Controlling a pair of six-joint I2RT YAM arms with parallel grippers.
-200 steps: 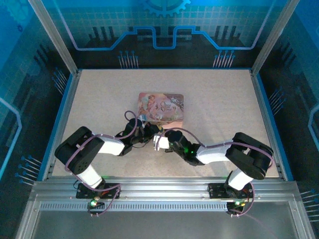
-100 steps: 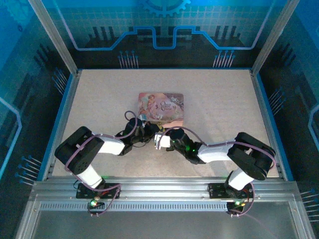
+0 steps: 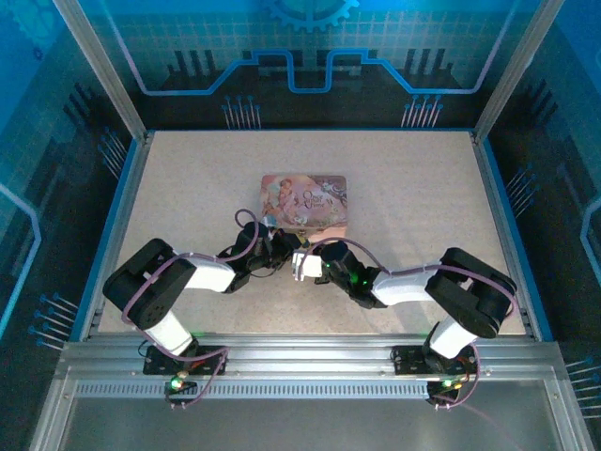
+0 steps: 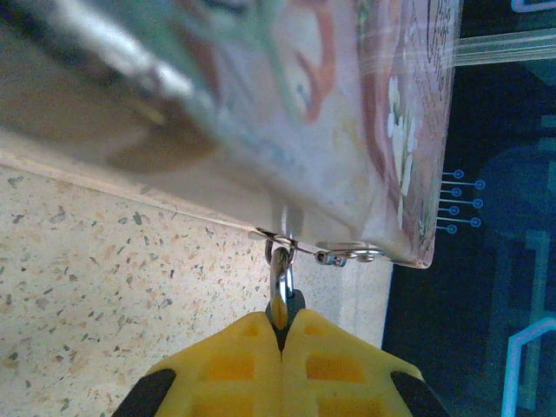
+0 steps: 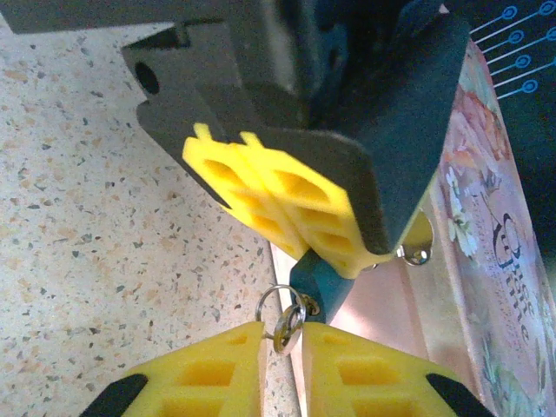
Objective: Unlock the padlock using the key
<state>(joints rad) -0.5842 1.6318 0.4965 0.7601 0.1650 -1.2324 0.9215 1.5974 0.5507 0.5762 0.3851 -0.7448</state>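
The left gripper (image 4: 280, 328) is fully closed, its yellow fingers (image 4: 339, 365) pressed together on the padlock (image 5: 317, 282); only the blue-green lower corner of the padlock comes out from between the pads in the right wrist view. The thin shackle (image 4: 280, 276) goes up from the fingertips into a small metal hasp (image 4: 347, 254) at the front edge of the pink box (image 3: 305, 197); so the padlock hangs on the box, at its near side.

The right gripper (image 5: 283, 330) is just beside, tip to tip with the left one; its jaws stand narrow, not yet closed on the key (image 5: 288, 326), which sits upright between them just below the padlock; a small key ring (image 5: 276, 304) lies against it.

The box lies flat on the speckled table (image 3: 188, 188); both arms reach in to its near edge from either side.
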